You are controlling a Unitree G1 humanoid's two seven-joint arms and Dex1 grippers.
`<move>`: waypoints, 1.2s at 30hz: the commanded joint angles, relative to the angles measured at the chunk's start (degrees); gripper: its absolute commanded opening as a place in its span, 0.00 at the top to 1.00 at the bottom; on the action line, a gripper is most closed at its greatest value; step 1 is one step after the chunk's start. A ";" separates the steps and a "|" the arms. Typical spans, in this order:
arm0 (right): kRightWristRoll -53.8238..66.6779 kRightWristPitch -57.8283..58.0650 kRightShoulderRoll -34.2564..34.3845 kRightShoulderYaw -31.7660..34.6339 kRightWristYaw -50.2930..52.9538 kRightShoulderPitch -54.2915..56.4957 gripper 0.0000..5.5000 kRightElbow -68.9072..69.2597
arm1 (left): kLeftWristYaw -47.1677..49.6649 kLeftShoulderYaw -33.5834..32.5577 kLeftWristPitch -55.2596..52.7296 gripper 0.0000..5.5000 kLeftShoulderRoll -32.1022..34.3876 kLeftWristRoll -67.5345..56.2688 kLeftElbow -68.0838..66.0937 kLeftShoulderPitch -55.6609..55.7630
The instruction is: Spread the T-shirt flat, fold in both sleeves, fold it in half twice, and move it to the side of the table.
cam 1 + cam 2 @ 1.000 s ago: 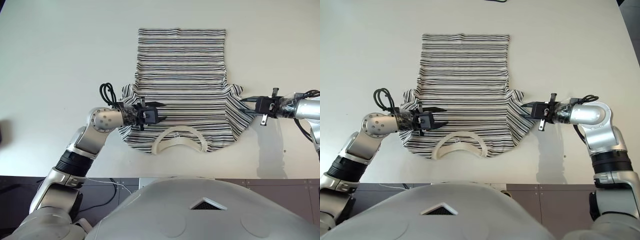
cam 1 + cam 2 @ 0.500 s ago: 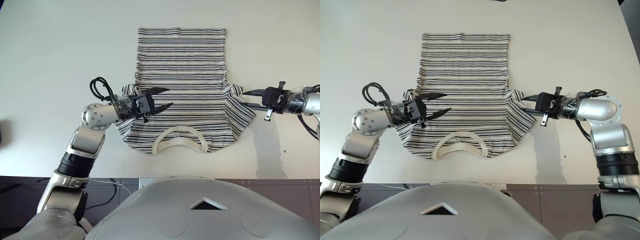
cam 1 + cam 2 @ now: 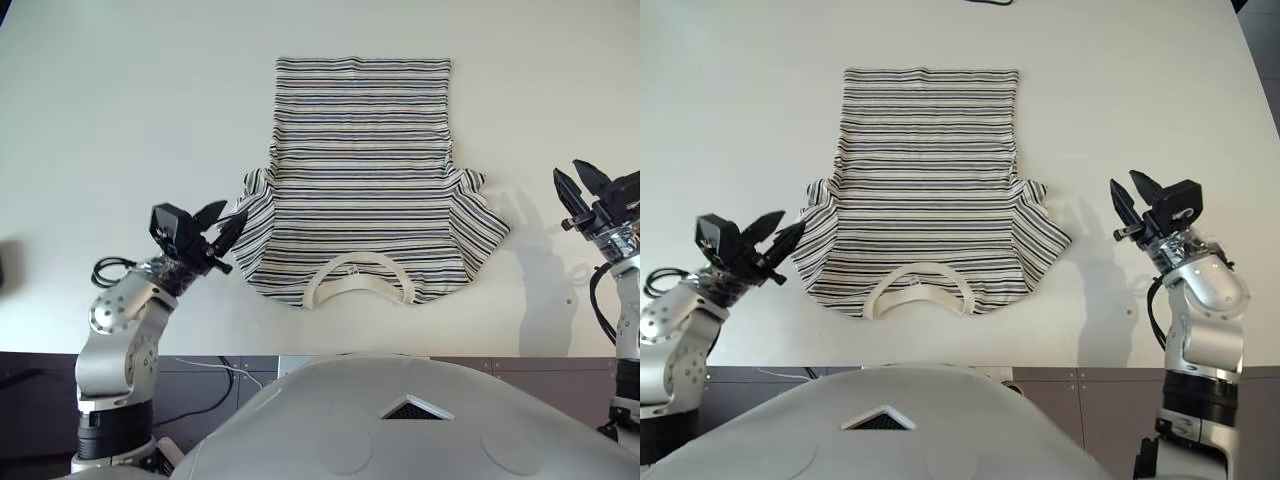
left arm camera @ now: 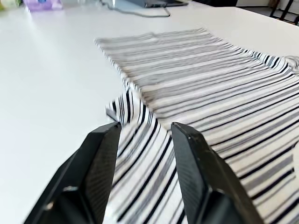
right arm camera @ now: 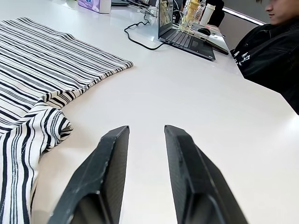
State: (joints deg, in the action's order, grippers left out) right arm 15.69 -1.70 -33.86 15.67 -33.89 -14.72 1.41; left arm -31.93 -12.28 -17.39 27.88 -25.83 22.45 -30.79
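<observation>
**An office-like shared workspace**

A broad white desk [image 3: 120, 120] stretches far back. At its far end an open laptop [image 5: 184, 41] sits with a black cable [image 5: 125, 31] trailing across the top. Bottles [image 5: 190, 13] stand behind the laptop, and a small purple pack [image 4: 42, 4] lies nearby. Loose wires [image 3: 205, 367] hang below the near edge.

The striped T-shirt [image 3: 362, 175] lies flat mid-desk, collar toward the near edge (both sleeves bunched inward).

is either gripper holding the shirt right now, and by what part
Nothing is held. The left gripper and right gripper are both open, one at each side of the shirt.
</observation>
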 commanded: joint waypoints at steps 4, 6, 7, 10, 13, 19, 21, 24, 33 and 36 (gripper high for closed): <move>-0.92 0.20 -2.09 2.55 -0.32 1.95 0.75 -2.70 | 4.89 -3.06 -2.27 0.64 -4.97 -1.14 -0.26 -4.06; -1.30 0.18 -1.72 2.11 -0.13 1.96 0.75 -2.37 | 5.57 -2.80 -3.43 0.64 -5.33 -1.17 -0.57 -3.21; -1.43 0.17 -1.65 1.95 -0.16 2.17 0.75 -2.46 | 6.09 -2.90 -4.56 0.64 -5.59 -1.57 -0.73 -2.70; -1.72 -0.01 -1.65 1.83 -0.34 2.70 0.75 -3.10 | 7.71 -3.92 -9.25 0.64 -6.41 -4.76 -0.08 -1.36; -2.07 -0.18 -1.69 1.70 -0.36 3.03 0.75 -3.69 | 9.01 -4.85 -13.03 0.64 -6.78 -7.48 0.02 0.18; -2.77 -0.19 -0.97 0.86 0.02 2.90 0.75 -3.18 | 10.87 -6.18 -17.62 0.67 -7.40 -10.95 -0.17 2.84; -2.97 -0.12 -0.83 0.56 0.10 3.01 0.75 -3.20 | 11.16 -6.63 -18.60 0.74 -7.35 -11.75 -0.28 3.40; -3.39 -0.19 -0.50 0.06 0.21 3.10 0.75 -3.34 | 10.80 -7.57 -19.57 0.81 -6.64 -12.68 -1.25 4.13; -3.82 -0.10 0.61 -0.58 1.09 2.65 0.75 -2.51 | 8.86 -7.63 -21.02 0.98 -4.97 -12.97 -1.98 6.19; -4.00 -0.17 0.89 -0.83 1.52 2.47 0.75 -2.30 | 6.72 -6.14 -16.34 0.98 -3.52 -8.98 -1.24 5.80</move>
State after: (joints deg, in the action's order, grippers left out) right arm 12.24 -1.79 -33.67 15.00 -32.81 -12.28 -1.80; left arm -23.67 -19.76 -37.17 22.63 -38.24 20.48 -24.85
